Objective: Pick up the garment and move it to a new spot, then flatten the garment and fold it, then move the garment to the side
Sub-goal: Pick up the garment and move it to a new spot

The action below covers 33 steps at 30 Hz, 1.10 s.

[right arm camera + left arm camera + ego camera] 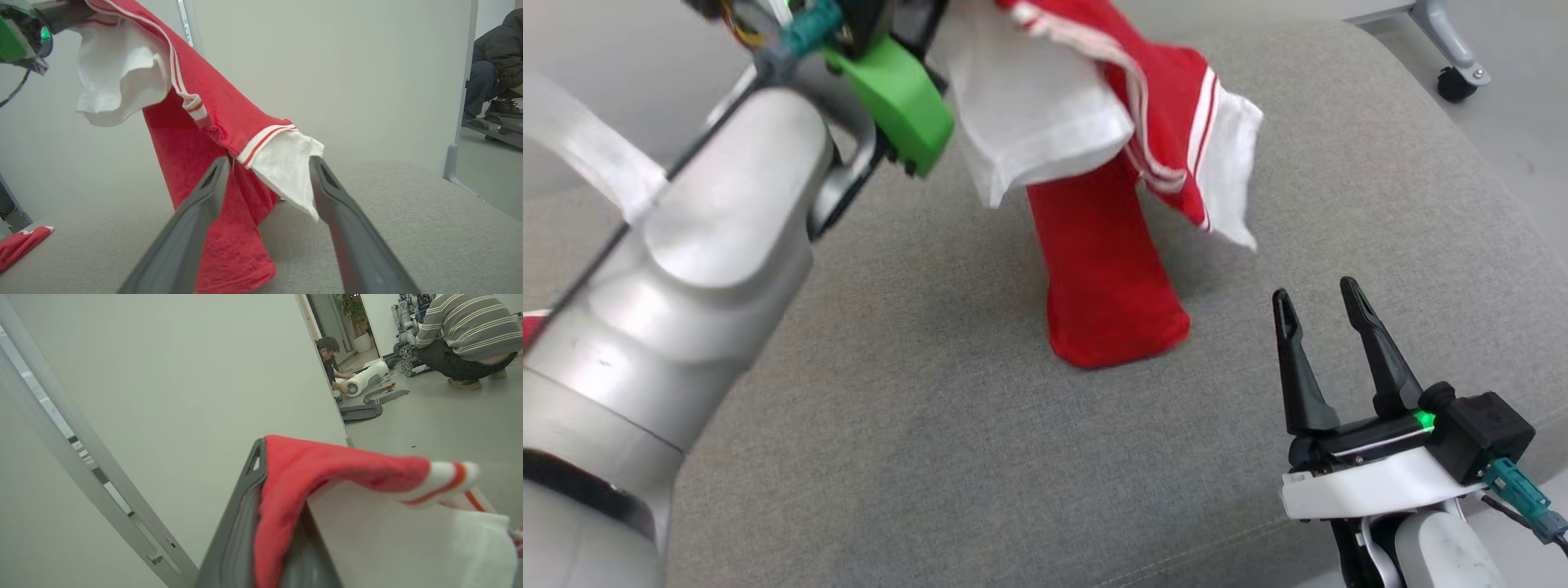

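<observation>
The garment (1111, 269) is red with white sleeves and striped trim. It hangs from the top of the head view, and its lower red end rests on the grey cushion (915, 425). My left gripper (261, 457) is raised high and shut on a red fold of the garment (294, 473); cloth drapes over one finger. Its green wrist part (898, 98) sits beside the white sleeve. My right gripper (1315, 294) stands open low on the right, short of the cloth. In the right wrist view my right gripper (269, 161) has its jaws apart, framing the garment (192, 134) and a white sleeve (290, 171).
Another red cloth (20, 245) lies at the cushion's left edge. A pale wall panel (327, 61) stands behind the cushion. A frame's caster (1454, 82) is on the floor at the far right. People crouch on the floor (470, 335) beyond the panel.
</observation>
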### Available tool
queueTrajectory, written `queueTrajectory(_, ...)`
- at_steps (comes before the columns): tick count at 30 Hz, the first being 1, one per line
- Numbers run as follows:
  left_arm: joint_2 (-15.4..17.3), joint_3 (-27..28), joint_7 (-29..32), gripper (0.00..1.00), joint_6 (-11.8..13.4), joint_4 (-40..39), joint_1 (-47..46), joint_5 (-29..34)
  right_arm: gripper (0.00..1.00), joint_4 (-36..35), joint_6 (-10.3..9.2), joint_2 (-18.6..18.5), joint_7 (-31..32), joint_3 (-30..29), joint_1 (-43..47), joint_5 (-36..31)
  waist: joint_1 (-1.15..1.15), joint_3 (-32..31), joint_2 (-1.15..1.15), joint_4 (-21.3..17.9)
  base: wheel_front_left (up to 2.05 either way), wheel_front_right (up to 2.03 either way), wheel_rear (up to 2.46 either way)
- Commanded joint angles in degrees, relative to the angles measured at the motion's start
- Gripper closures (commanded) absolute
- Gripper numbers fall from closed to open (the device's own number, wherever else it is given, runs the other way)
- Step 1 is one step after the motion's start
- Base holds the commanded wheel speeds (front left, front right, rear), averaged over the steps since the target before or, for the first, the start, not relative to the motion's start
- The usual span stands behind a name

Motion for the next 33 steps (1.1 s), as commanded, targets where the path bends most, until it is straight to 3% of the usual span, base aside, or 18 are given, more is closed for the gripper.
queueTrajectory(1, -0.7, 0.1, -0.7, 1.0, 0.3, 1.0, 3.1, -1.2, 0.0, 0.0, 0.03, 0.0, -0.2, -0.3, -0.6, 0.3, 0.0, 1.8, 0.0, -0.9, 0.0, 0.0, 0.0)
queueTrajectory(6, -1.9, 0.8, -1.9, 1.0, 2.2, 4.2, 15.7, -2.8, 0.0, 0.7, 0.03, 0.0, -0.2, 0.0, 0.1, -1.0, 0.0, 1.9, 0.0, 0.1, 0.0, 0.0, 0.0)
queueTrajectory(13, -2.2, 10.2, -1.8, 1.0, 4.8, 0.3, 36.1, -2.9, 0.0, 4.9, 0.03, 0.0, -0.2, -1.6, 2.9, -3.4, 0.0, -1.3, 0.0, 3.6, 0.0, 0.0, 0.0)
queueTrajectory(14, -2.6, 11.8, -1.8, 0.74, 5.0, -0.5, 38.2, -2.4, 0.0, 5.3, 0.03, 0.0, -0.2, -1.7, 3.1, -3.4, 0.0, -2.1, 0.0, 4.2, 0.0, 0.0, 0.0)
queueTrajectory(15, -2.7, 13.8, -1.8, 0.02, 5.5, -1.7, 41.1, -1.6, 0.0, 5.7, 0.03, 0.0, -0.2, -1.6, 3.5, -3.3, 0.0, -2.9, 0.0, 4.9, 0.0, 0.0, 0.0)
queueTrajectory(22, -4.6, 27.5, -1.8, 0.0, 8.4, -11.5, 57.6, 5.5, 0.0, 7.7, 0.02, -0.1, -0.2, -1.0, 5.6, -4.1, 0.0, -8.0, 0.0, 9.5, 0.0, 0.0, 0.0)
queueTrajectory(28, -7.2, 38.6, -1.8, 0.0, 8.5, -23.2, 70.6, 14.3, 0.0, 9.0, 0.02, 0.0, -0.2, -0.1, 6.9, -4.3, 0.0, -11.9, 0.0, 12.0, 0.0, 0.0, 0.0)
queueTrajectory(33, -10.2, 44.0, -1.8, 0.0, 8.0, -32.2, 79.3, 20.9, 0.0, 9.3, 0.02, -0.1, -0.2, -0.6, 8.1, -5.2, 0.0, -14.3, 0.0, 12.8, 0.0, 0.0, 0.0)
